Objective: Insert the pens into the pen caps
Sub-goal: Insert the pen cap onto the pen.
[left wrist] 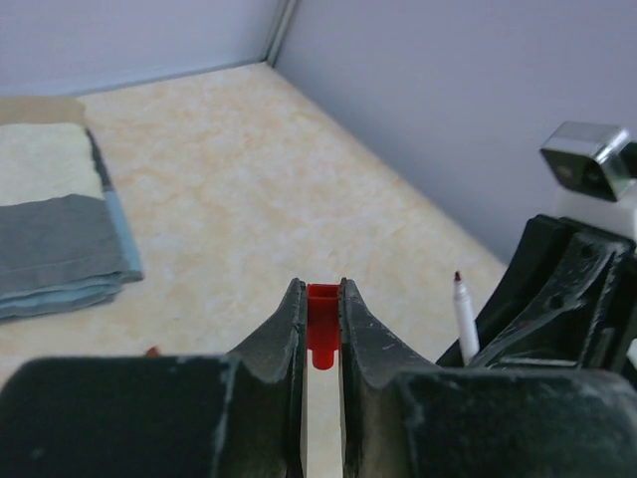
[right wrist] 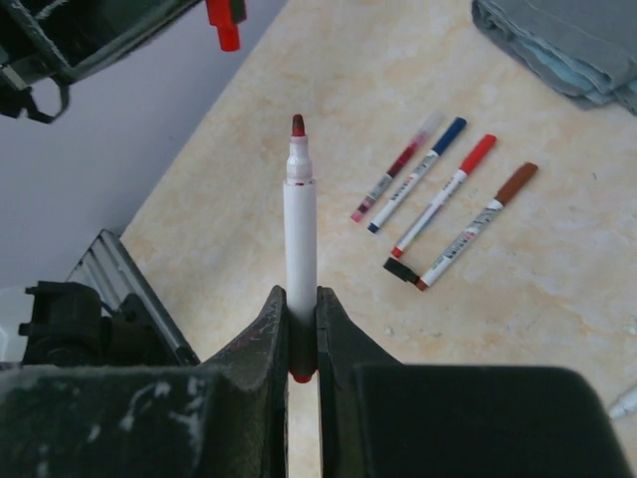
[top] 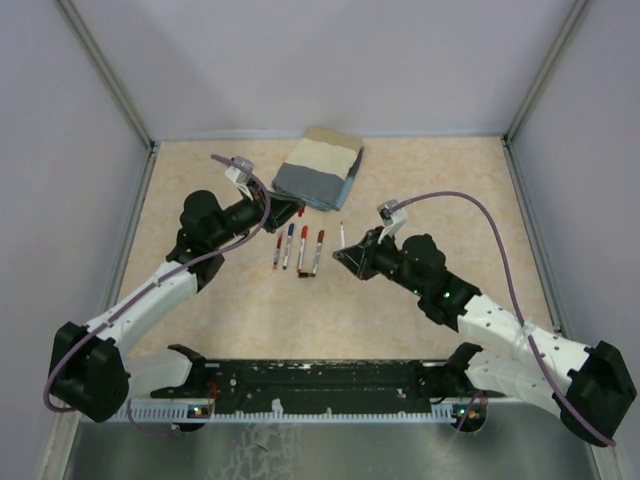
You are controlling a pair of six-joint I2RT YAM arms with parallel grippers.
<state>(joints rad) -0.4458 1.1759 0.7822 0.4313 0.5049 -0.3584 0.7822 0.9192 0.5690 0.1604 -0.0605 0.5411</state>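
My left gripper [left wrist: 322, 299] is shut on a red pen cap [left wrist: 321, 324], held above the table; the cap also shows in the top view [top: 300, 212] and in the right wrist view [right wrist: 224, 22]. My right gripper [right wrist: 302, 299] is shut on a white pen [right wrist: 300, 229] with a bare dark red tip pointing away; the same pen shows in the top view [top: 342, 234] and the left wrist view [left wrist: 465, 317]. The two grippers face each other, apart. Several capped pens [top: 297, 248] lie side by side on the table between the arms. A loose black cap [right wrist: 400, 269] lies beside them.
A folded grey and beige cloth [top: 318, 168] lies at the back of the table, near the left gripper. Grey walls close the sides and back. A black rail [top: 320, 378] runs along the near edge.
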